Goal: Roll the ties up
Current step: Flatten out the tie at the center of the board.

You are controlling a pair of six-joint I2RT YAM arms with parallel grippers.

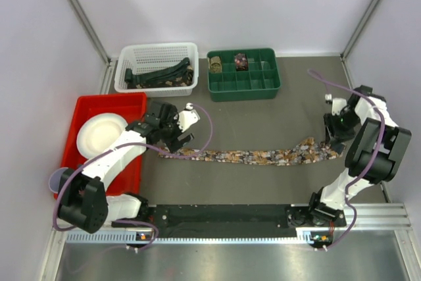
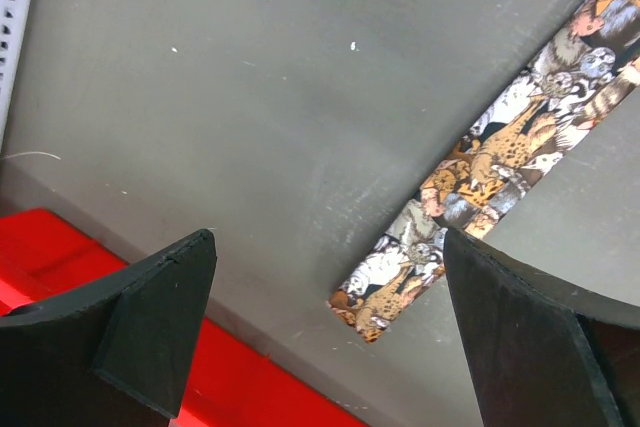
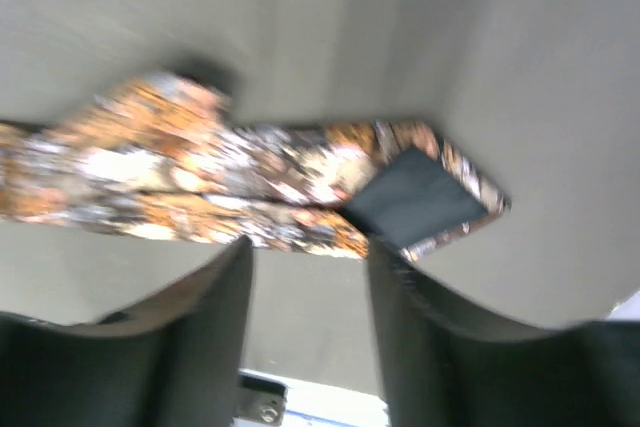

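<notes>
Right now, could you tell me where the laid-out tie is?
Top view: the tie lies flat on the table, narrow end by the left gripper, wide end by the right gripper.

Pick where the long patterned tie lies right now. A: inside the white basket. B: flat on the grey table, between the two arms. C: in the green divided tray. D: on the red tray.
B: the patterned tie stretches out flat across the grey table, its ends near the two arms.
</notes>
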